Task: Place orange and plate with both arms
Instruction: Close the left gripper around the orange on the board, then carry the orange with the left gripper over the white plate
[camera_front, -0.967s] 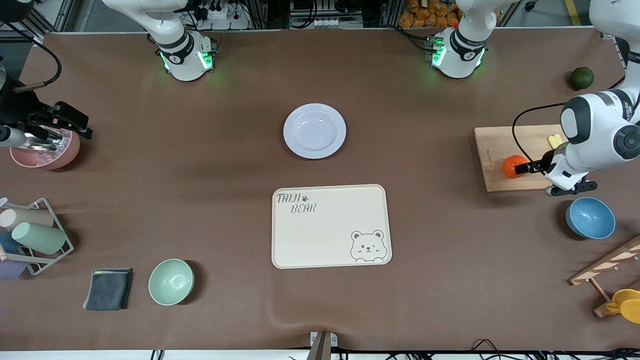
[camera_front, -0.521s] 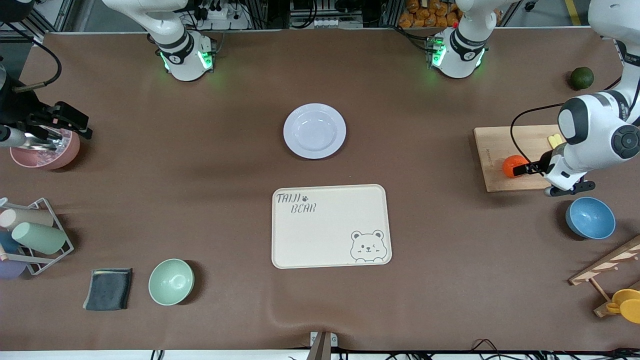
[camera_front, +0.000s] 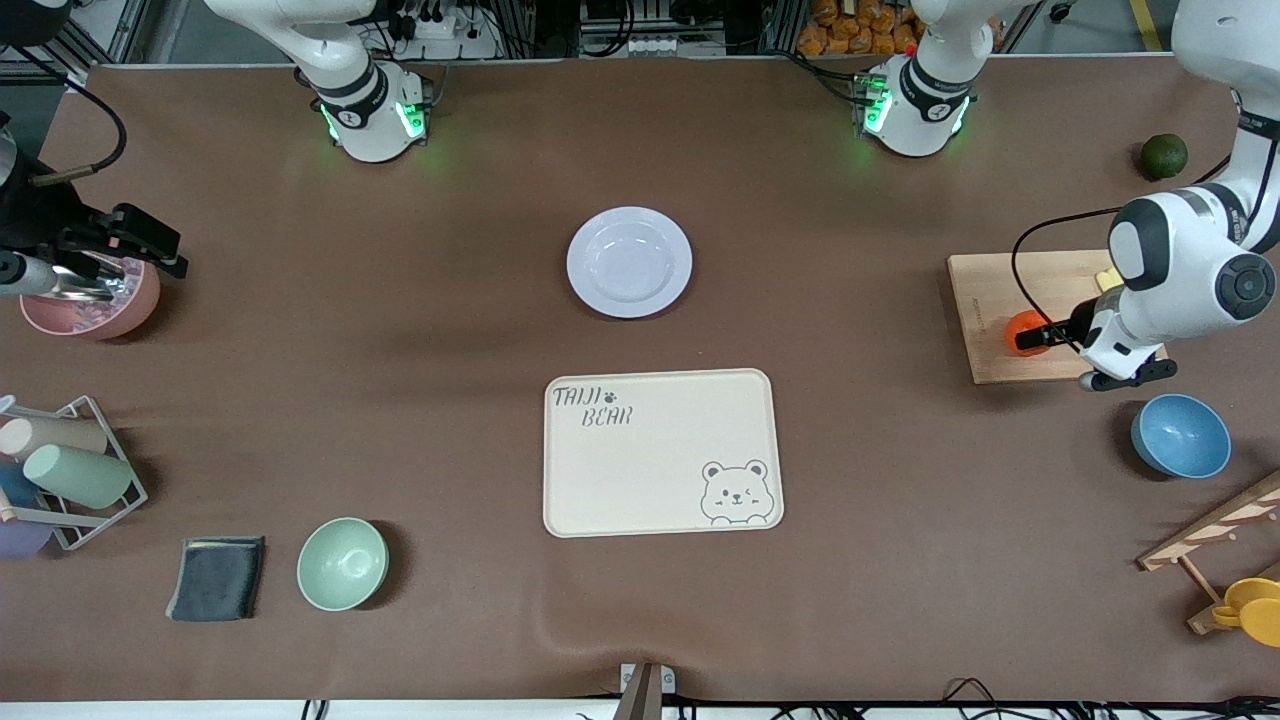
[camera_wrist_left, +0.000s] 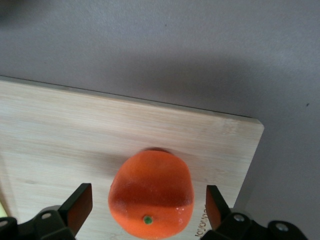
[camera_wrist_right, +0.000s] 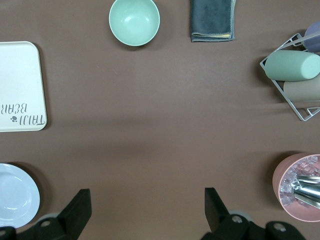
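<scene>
The orange (camera_front: 1017, 325) lies on a wooden cutting board (camera_front: 1000, 290) at the left arm's end of the table. My left gripper (camera_front: 1032, 337) is open around it, one finger on each side with gaps showing. In the left wrist view the orange (camera_wrist_left: 150, 192) sits between the fingers (camera_wrist_left: 80, 205) on the board (camera_wrist_left: 75, 130). The pale plate (camera_front: 629, 262) lies mid-table, farther from the front camera than the cream bear tray (camera_front: 660, 450). My right gripper (camera_front: 100, 262) is open and empty, over bare table beside a pink bowl (camera_front: 90, 305). The plate's edge also shows in the right wrist view (camera_wrist_right: 15, 192).
A dark green fruit (camera_front: 1164, 155) and a blue bowl (camera_front: 1180, 435) flank the board. A yellow piece (camera_front: 1107, 282) lies on the board. A green bowl (camera_front: 342, 563), grey cloth (camera_front: 216, 577) and cup rack (camera_front: 65, 470) sit toward the right arm's end.
My left gripper has come down a little so its fingers now straddle the orange. The orange, the plate and the right arm have not moved.
</scene>
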